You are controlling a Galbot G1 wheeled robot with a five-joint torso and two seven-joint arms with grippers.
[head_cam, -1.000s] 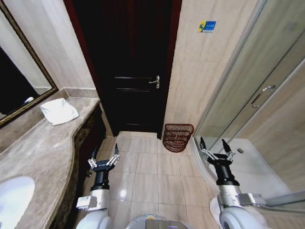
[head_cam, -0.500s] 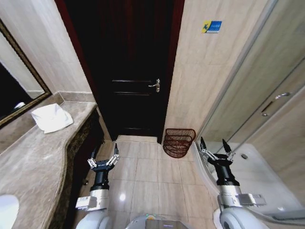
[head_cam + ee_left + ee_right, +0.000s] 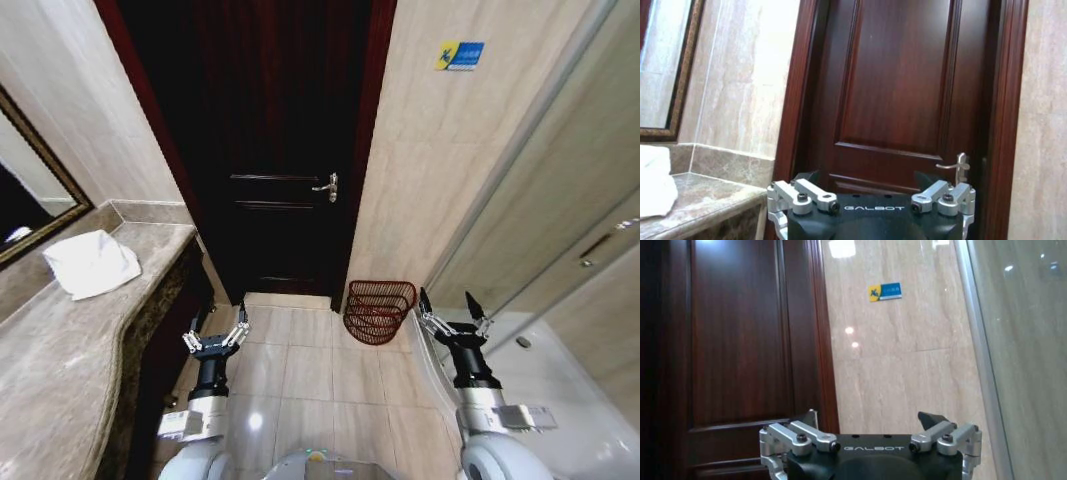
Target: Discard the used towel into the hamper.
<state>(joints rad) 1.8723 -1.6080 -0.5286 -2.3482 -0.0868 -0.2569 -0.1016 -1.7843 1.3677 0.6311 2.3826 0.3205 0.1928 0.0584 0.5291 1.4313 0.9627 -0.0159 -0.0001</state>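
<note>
Both arms are held out forward with fingers spread and holding nothing: left gripper [image 3: 216, 328] beside the counter [image 3: 70, 360], right gripper [image 3: 452, 305] near the hamper [image 3: 378, 311] that is sitting by the dark door [image 3: 275, 180]. The white towel [image 3: 91, 264] is lying on the counter.

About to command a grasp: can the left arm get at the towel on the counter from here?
Probably not yet. The left gripper is held open beside the counter, higher than its top, while the towel lies farther back, near the mirror.

A big dark door [image 3: 275, 150] with a shiny handle [image 3: 326, 186] is shut. A blue sticker [image 3: 460, 54] is on the wall. A mirror [image 3: 25, 205] hangs over the stone counter [image 3: 70, 360].
</note>
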